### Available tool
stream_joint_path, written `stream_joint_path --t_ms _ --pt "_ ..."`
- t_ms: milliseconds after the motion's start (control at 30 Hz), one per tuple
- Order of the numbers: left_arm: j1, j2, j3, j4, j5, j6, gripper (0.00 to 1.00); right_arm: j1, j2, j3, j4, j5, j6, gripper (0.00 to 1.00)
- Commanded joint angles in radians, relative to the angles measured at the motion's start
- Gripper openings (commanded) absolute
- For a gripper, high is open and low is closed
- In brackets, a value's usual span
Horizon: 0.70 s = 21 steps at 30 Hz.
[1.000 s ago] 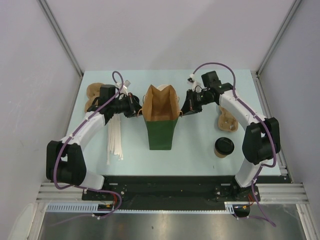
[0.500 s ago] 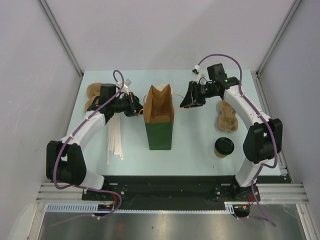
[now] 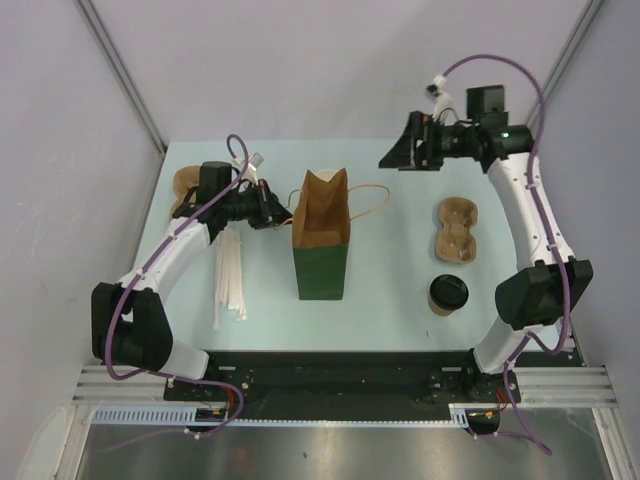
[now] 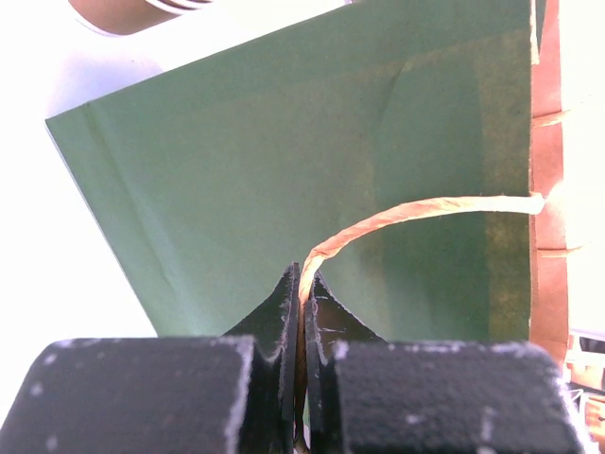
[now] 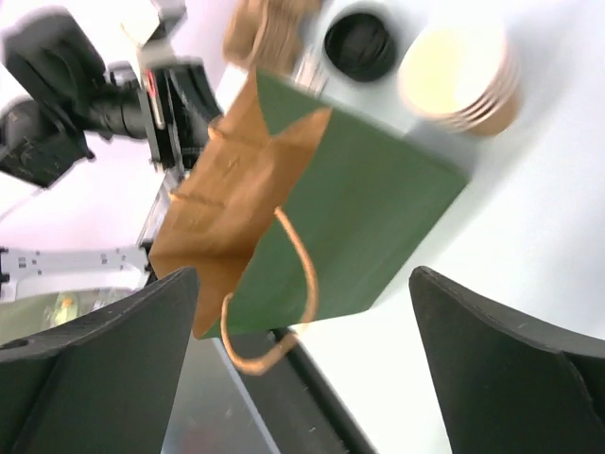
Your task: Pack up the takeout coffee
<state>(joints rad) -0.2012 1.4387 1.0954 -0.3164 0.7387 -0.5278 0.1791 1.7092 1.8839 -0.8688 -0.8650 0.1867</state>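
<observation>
Pale mint bench (image 3: 390, 300) between grey walls, viewed from above and behind two white arms. Nearest, at the right: takeout coffee (image 3: 448, 294), a small tan cup under a black lid, upright on the bench, untouched, well apart from both pincers, not yet packed. Just beyond it, a kraft cup carrier (image 3: 458, 230), lying flat. At near left, a bundle of white straws (image 3: 230, 275), laid lengthwise.

In the middle, a green bag (image 3: 321, 265) with a brown lining, standing upright, mouth facing up and partly spread. Left pincer (image 3: 270, 210) just beside the bag's left side, clamped tight on the left paper-twine handle (image 4: 416, 210); in the wrist view, jaws pressed together with the cord pinched between them. Likely purpose: steadying the bag and keeping its mouth wide so the cup can drop in. Right handle (image 3: 372, 200) hanging loose, held by nothing.

Just behind the bag, a stack of nested tan cups (image 3: 187, 185), with a loose black lid (image 5: 359, 43) near it in the right wrist view.

Farthest, above the far right of the bench: right pincer (image 3: 392, 156), raised, pointing left toward the bag, fingers (image 5: 104, 359) spread wide, empty, touching nothing. Probably free to go for the coffee next; a long reach to the near right corner, so some risk of brushing the carrier on the way.
</observation>
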Motion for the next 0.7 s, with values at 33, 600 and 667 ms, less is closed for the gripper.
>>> stream_joint_path --t_ms 33,600,667 --pt "-0.010 -0.032 0.061 -0.019 -0.001 0.038 0.00 -0.171 0.079 0.231 -0.152 -0.089 -0.162 1.00" --pt "-0.024 0.003 0.109 -0.085 -0.021 0.115 0.00 -0.342 0.427 0.343 -0.498 0.420 -1.142 0.96" --pt "-0.027 0.005 0.110 -0.090 -0.024 0.117 0.00 -0.345 0.461 0.354 -0.461 0.426 -1.164 0.95"
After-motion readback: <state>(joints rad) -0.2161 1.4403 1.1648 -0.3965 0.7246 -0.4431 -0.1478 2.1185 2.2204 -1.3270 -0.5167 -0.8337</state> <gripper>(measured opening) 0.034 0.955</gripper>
